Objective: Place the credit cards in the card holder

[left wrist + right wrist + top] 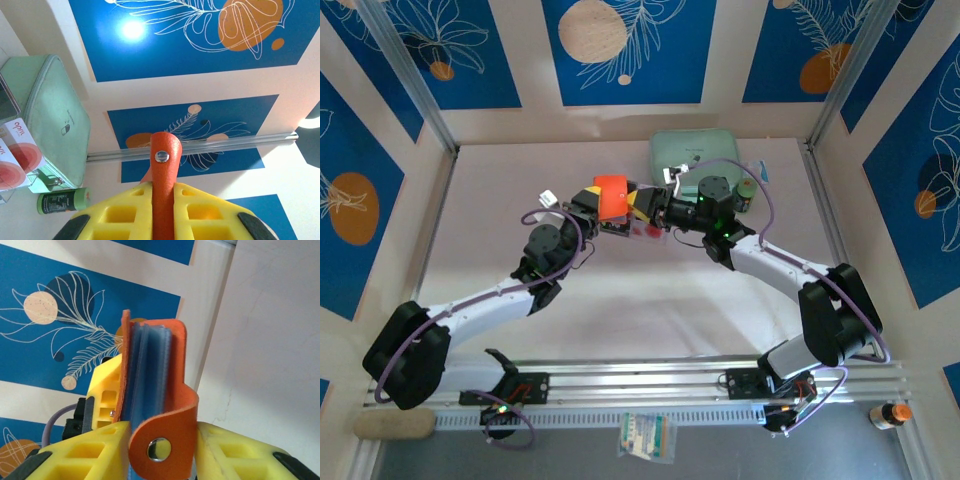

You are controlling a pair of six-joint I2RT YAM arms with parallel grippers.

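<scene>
You're early in the job, as far as I can judge. The holder (612, 194) is up off the table (650, 300), held between the two arms. From the right wrist you see it edge-on, its orange cover parted and the blue-grey sleeves (147, 370) showing. No card shows in them, though seen from the edge you can't be sure.

The left gripper (162, 205) is clamped tight on the snap strap (163, 165). The right gripper (160, 452) is part closed with the holder's lower edge between its fingers — not yet gripped.

The cards (24, 154) lie low down beside the case (55, 115), red dots up, apart from the holder. All of the loading looks left to do.

What stands in your way is mostly your own grip — both grippers are taken up with the holder, so one must come away to fetch a card. The case sits right against the cards, and a bottle (62, 201) lies near them.
</scene>
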